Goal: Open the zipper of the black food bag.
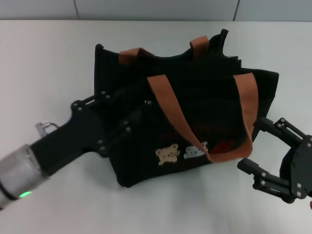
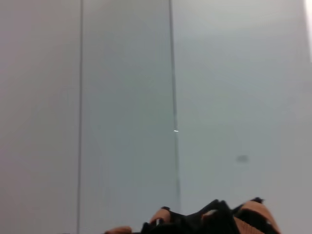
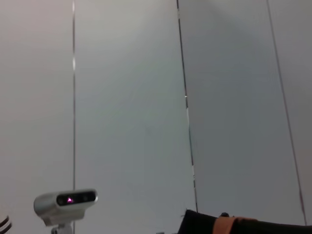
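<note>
The black food bag stands on the white bench, a little turned, with its bear patches facing me and one orange-brown handle fallen over the front side. My left tool reaches in from my left side and lies against the upper front of the bag, near its top edge. I think it is there because the zipper runs along the top, but I cannot make out the track or the pull tab against the black cloth. Whether this tool is closed on something, I cannot tell; it is black on black.

My right tool waits just beside the bag's right end. Its fingers are spread wide and hold nothing. Probably it is there to steady the bag when the pull begins.

For moving there is much free bench in front of the bag and on my left. The fallen handle loop hangs close to the right tool and could catch it.
</note>
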